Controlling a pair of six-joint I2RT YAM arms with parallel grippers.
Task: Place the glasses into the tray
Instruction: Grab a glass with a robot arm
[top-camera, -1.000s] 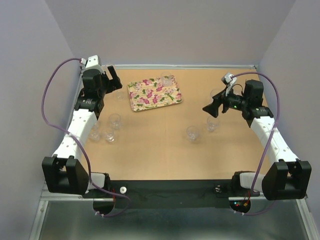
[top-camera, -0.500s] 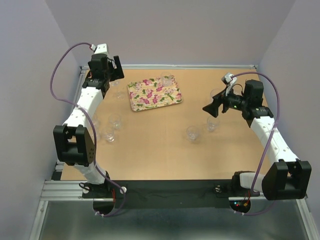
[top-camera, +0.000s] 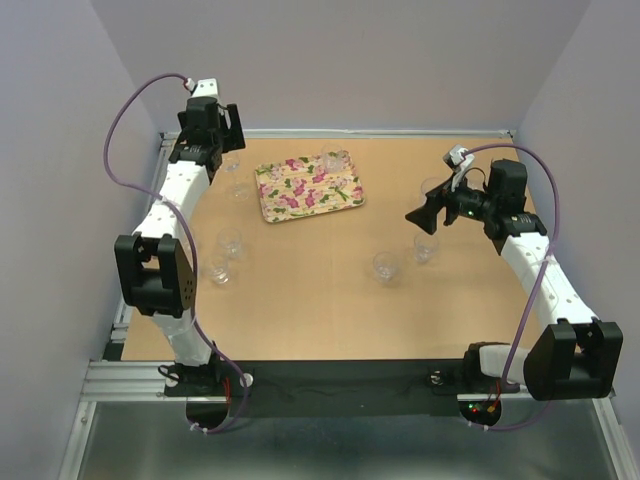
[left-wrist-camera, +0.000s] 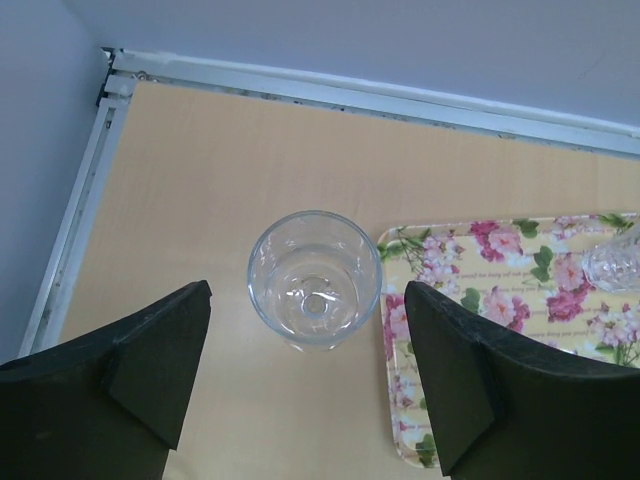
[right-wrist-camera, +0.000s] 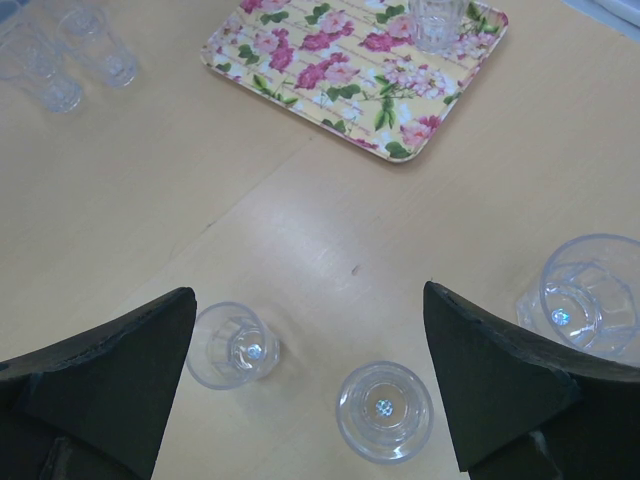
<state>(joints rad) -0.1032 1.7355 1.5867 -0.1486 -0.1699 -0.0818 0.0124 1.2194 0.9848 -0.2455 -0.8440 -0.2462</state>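
A robotics lab test cell rather than a home; plain pale walls box in a bare wooden counter on the left, right and far sides; aluminium rail frames the near edge, beside a black base strip; two white-and-black machine arms, the left arm and the right arm, are bolted there; a flowered tray and clear glasses are the household things on the counter.

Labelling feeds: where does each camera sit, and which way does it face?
Top external: above, behind the bases, looking down on the table; left arm and right arm show.
Left wrist: looking down between its open jaws at a glass beside the tray.
Right wrist: looking down past open jaws at three nearby glasses.
Shared: all show the tray.
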